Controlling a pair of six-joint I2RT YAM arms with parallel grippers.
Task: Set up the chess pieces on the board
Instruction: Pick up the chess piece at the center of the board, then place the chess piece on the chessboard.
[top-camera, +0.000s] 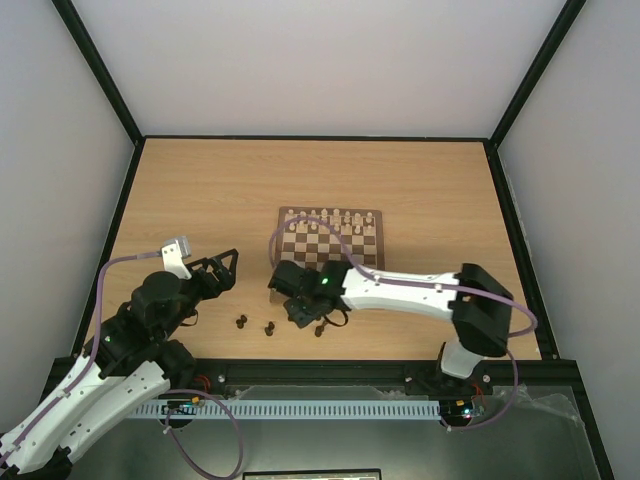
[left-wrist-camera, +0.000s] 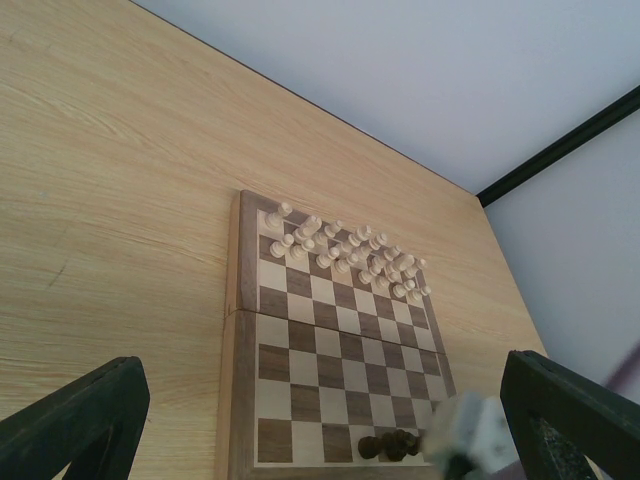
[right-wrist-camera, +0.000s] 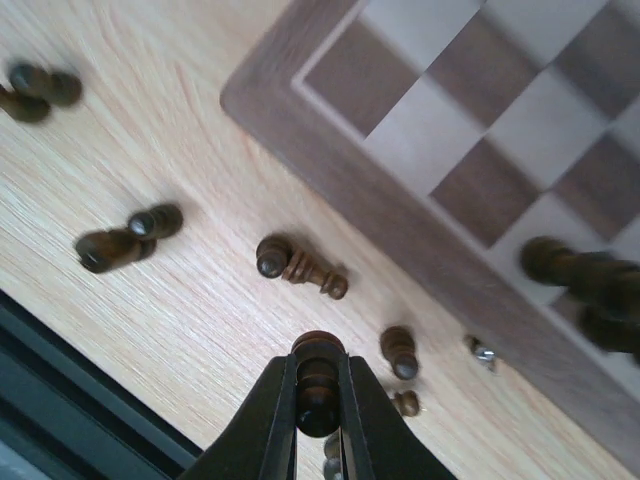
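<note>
The board (top-camera: 330, 262) lies mid-table, with pale pieces along its far rows. In the right wrist view my right gripper (right-wrist-camera: 318, 392) is shut on a dark brown chess piece (right-wrist-camera: 318, 365), held just above the table near the board's corner (right-wrist-camera: 400, 215). Loose dark pieces lie around it: one on its side (right-wrist-camera: 300, 268), a pair (right-wrist-camera: 128, 240) and a small one (right-wrist-camera: 400, 352). A few dark pieces (left-wrist-camera: 390, 445) stand on the board's near row. My left gripper (top-camera: 222, 268) hovers open left of the board, with nothing between its fingers (left-wrist-camera: 75, 420).
More dark pieces sit on the table near the front edge (top-camera: 241, 322), (top-camera: 269, 328). A small metal clasp is fixed to the board's border. The black front rail (top-camera: 330, 368) runs close in front of the loose pieces.
</note>
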